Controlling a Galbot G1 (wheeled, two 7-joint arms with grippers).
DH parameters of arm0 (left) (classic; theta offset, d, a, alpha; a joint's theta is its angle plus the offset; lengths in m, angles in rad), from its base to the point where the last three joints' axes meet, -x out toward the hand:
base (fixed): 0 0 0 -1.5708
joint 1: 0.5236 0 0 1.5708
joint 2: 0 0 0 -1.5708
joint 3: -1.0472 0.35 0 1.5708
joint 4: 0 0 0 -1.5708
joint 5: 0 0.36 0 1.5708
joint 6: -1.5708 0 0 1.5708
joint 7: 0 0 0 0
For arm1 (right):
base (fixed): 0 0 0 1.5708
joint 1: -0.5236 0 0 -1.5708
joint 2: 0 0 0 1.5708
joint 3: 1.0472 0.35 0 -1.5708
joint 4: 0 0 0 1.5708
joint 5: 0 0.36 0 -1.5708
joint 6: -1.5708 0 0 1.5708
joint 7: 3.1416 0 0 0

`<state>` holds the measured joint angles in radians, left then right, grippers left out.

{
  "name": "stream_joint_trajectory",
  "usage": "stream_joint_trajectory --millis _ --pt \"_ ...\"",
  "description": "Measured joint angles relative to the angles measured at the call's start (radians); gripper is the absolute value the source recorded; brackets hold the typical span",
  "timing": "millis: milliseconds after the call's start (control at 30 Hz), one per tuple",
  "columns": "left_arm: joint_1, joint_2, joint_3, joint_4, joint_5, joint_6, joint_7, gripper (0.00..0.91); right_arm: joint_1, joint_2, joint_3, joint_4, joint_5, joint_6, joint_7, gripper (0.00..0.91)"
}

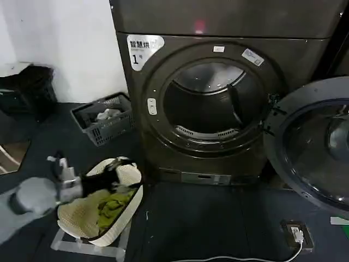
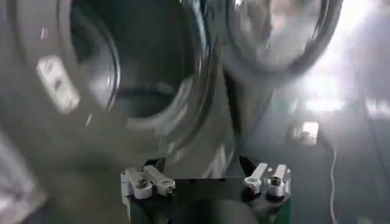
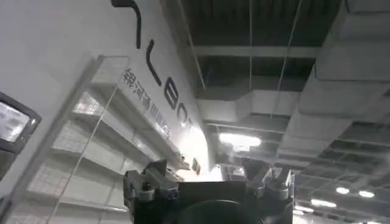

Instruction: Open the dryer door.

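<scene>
Standing wide open, the one dryer door (image 1: 313,144) hangs on its hinge at the right of the machine, and its far side is cut off by the edge of the head view; it is round, with a grey frame around dark glass. One dark metal drum opening (image 1: 210,101) is uncovered. The left gripper (image 1: 117,169) hovers low at the left, over a white mesh basket (image 1: 128,210) holding green cloth, and its two fingers (image 2: 149,181) stand apart with nothing between them. The right gripper (image 3: 207,185) points up toward a ceiling; its fingers are also apart and empty. One grey plastic crate (image 1: 103,120) sits beside the dryer.
</scene>
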<state>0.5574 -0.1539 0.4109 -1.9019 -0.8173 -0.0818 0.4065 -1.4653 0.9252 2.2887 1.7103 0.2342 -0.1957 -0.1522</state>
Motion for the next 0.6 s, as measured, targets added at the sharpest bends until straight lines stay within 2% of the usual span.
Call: stream_joint_trajectory --millis 100,367,600 --pt "0.031 0.054 -0.032 0.021 0.048 0.042 0.017 0.907 0.006 -0.006 0.0 0.0 -0.001 -0.002 -0.001 0.907" --pt "0.071 0.139 -0.064 0.09 0.146 0.052 0.102 0.907 0.023 -0.002 -0.022 0.024 -0.001 -0.019 -0.008 0.907" --pt "0.082 0.177 -0.073 0.13 0.26 0.122 0.161 0.907 0.028 -0.002 -0.027 0.038 -0.005 -0.035 -0.009 0.907"
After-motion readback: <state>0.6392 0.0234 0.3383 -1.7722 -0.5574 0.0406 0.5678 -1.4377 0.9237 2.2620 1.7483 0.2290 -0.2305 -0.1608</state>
